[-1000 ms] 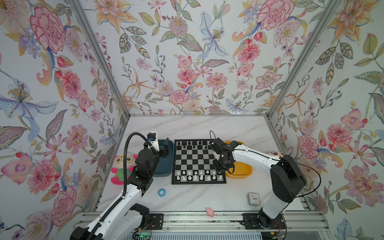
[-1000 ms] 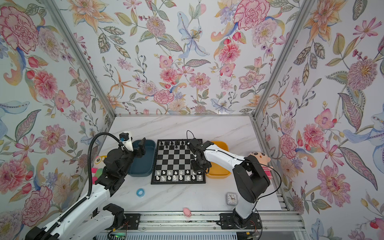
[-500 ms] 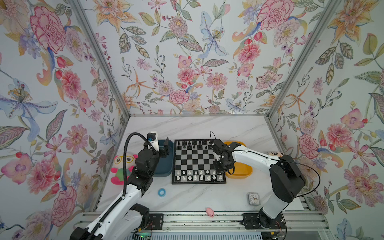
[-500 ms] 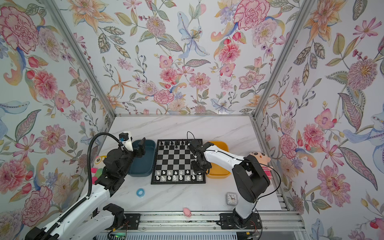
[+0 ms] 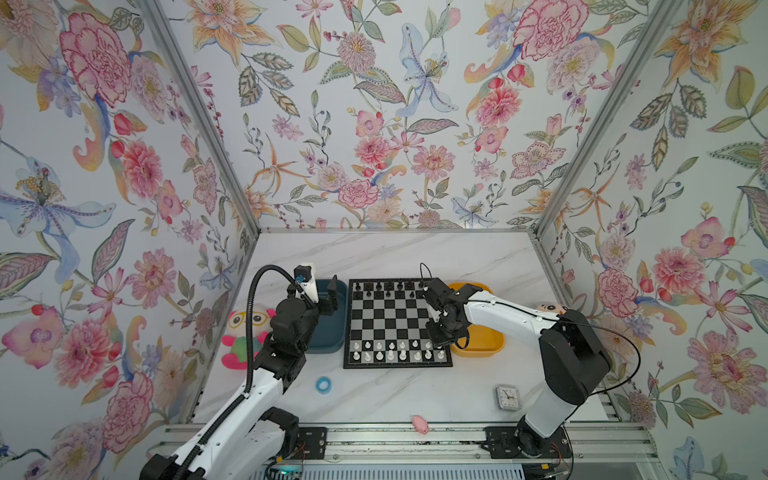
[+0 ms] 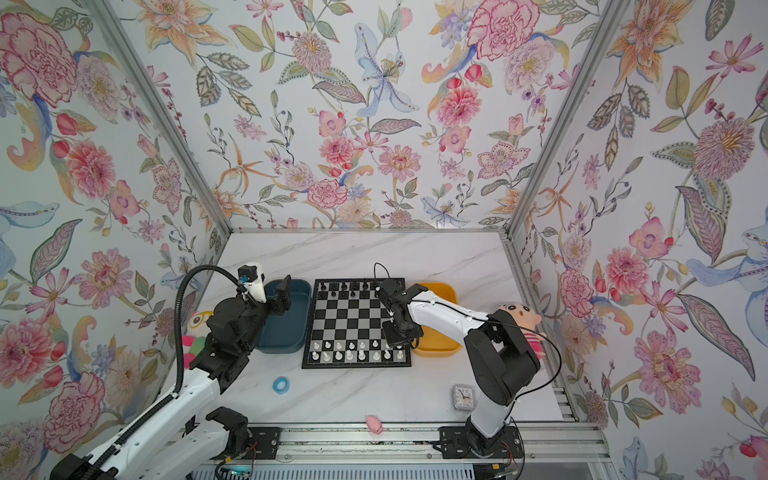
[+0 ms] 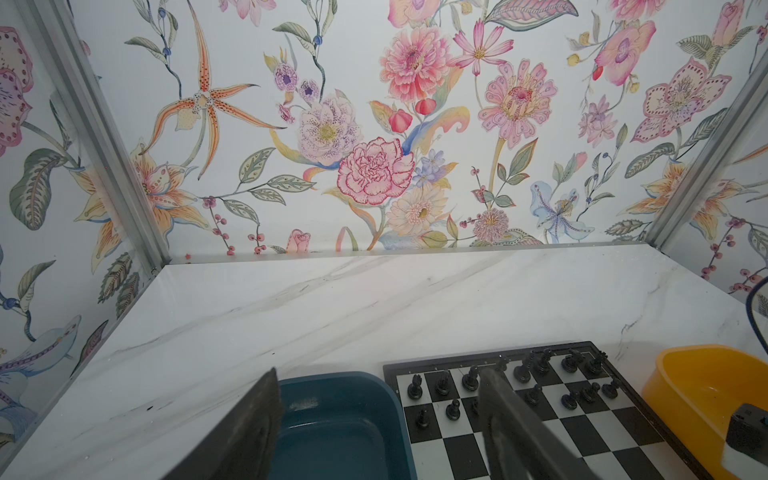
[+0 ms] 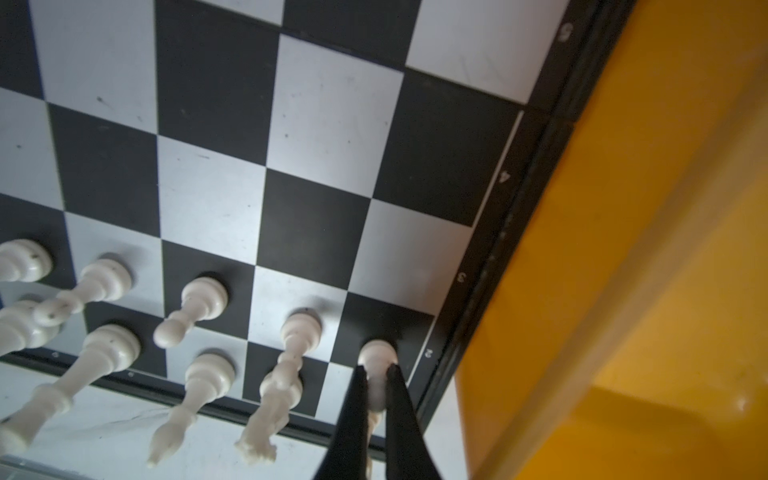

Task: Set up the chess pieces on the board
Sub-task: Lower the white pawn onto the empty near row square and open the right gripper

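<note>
**Right claw** (image 8: 376, 370): shut on a small white plastic pawn (image 8: 375, 352), with a black finger (image 8: 360, 399) on either side of its upper stem.

**Change:** compared with a second back, this claw has sunk a touch with almost no sideways travel, and it has stayed shut throughout.
- The pawn's round base now appears seated on the black square by the border mark "2".
- That square is near the 5 o'clock corner of the flat black-and-silver chessboard (image 5: 390, 321).
- Contact with the square cannot be confirmed from the wrist view.

**Reading:** the placement looks to be at its end, so release and a straight lift seem due next.
- The white plastic pieces (image 5: 390, 351), in two rows along the board's 6 o'clock edge, look close to complete.
- The black plastic pieces (image 5: 386, 287) stand along the 12 o'clock edge. Their second row seems to have gaps, though it is partly hidden.

**Right arm** (image 5: 507, 316): based on the rail at 5 o'clock of the white marble-look counter (image 5: 395, 253). The elbow is raised and the forearm reaches toward 10 o'clock over the yellow oblong plastic bin (image 5: 478, 347). The wrist is bent so the claw points down.

**Left claw** (image 7: 379, 376): wide open and empty, above the teal oblong plastic bin (image 5: 332, 338) at the board's 9 o'clock.

**Left arm** (image 5: 249, 395): unmoved, rising from 7 o'clock with its fingers aimed at 12 o'clock.
</note>
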